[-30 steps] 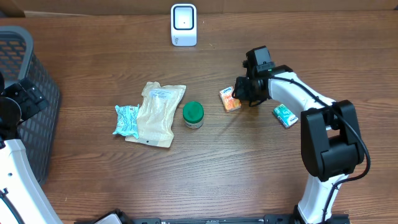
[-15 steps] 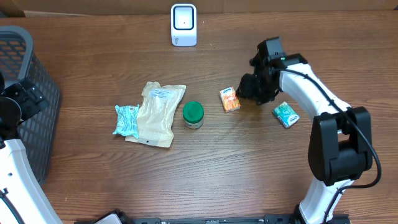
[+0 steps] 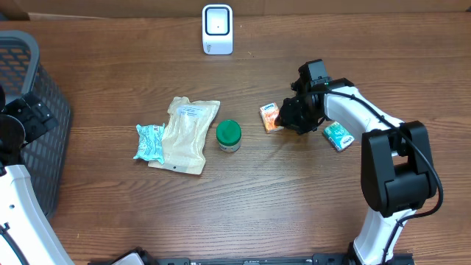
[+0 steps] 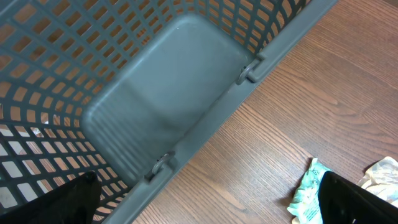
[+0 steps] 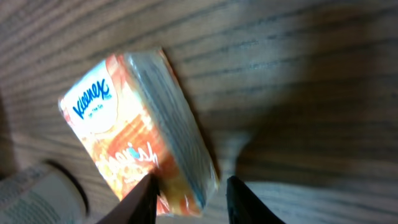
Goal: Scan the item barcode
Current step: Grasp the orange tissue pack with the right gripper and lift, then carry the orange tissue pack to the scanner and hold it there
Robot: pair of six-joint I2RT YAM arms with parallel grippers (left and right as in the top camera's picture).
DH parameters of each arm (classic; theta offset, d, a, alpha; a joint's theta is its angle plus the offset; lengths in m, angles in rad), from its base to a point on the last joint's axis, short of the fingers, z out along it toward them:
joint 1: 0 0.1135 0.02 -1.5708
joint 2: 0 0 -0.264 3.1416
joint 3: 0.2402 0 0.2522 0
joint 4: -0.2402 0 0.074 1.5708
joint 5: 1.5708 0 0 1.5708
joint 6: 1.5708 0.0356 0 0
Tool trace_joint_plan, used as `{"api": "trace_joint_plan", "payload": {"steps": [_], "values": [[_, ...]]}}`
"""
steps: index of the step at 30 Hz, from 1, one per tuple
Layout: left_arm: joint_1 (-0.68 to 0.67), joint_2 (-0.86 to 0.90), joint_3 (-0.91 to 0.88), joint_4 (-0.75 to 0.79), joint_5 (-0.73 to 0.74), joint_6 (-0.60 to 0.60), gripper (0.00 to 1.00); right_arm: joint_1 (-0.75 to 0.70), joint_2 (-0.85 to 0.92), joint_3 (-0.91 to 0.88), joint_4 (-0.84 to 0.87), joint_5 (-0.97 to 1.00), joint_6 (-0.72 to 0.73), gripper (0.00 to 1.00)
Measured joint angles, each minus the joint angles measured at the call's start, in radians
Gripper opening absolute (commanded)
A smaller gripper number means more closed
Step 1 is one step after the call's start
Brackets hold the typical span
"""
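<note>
The item nearest my right gripper [image 3: 286,118] is an orange Kleenex tissue pack [image 3: 270,118] lying flat on the wooden table right of centre. In the right wrist view my right gripper [image 5: 189,190] stands open astride the near end of the tissue pack [image 5: 134,134]. One finger touches its orange face and the other stands a little apart from its side. The white barcode scanner [image 3: 217,29] stands upright at the back centre. My left gripper [image 4: 205,208] is wide open and holds nothing, hanging over the basket's rim at the far left.
A grey plastic basket [image 3: 33,110] fills the left edge. A tan pouch [image 3: 185,135], a teal packet [image 3: 151,142] and a green-lidded jar [image 3: 228,135] lie left of centre. A green tissue pack [image 3: 338,136] lies right of my right gripper.
My right gripper swung off to the right and back, came down again at the orange tissue pack, and its jaws went from shut to open. The left arm has not moved.
</note>
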Motion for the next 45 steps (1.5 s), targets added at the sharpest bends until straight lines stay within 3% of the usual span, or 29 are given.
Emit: {"api": "trace_joint_plan", "payload": {"steps": [3,4,6,18,30,37,40,45], "values": [[0.000,0.000,0.000,0.000,0.000,0.000,1.00,0.000,0.000,-0.034,0.057,-0.007,0.026,0.24],[0.000,0.000,0.000,0.000,0.000,0.000,1.00,0.000,0.000,-0.046,0.074,-0.014,0.035,0.13],[0.000,0.000,0.000,0.000,0.000,0.000,1.00,-0.001,-0.005,-0.061,0.100,-0.035,0.059,0.04],[0.000,0.000,0.000,0.000,0.000,0.000,1.00,-0.026,-0.016,-0.064,0.036,-0.181,0.060,0.04],[0.000,0.000,0.000,0.000,0.000,0.000,1.00,-0.177,-0.239,-0.032,0.156,-0.867,0.074,0.04],[0.000,0.000,0.000,0.000,0.000,0.000,1.00,-0.183,-0.241,-0.031,0.380,-1.112,0.341,0.04],[0.000,0.000,0.000,0.000,0.000,0.000,1.00,-0.183,-0.241,-0.031,0.542,-1.171,0.533,0.04],[0.000,0.000,0.000,0.000,0.000,0.000,1.00,-0.183,-0.241,-0.030,0.677,-1.204,0.726,0.04]]}}
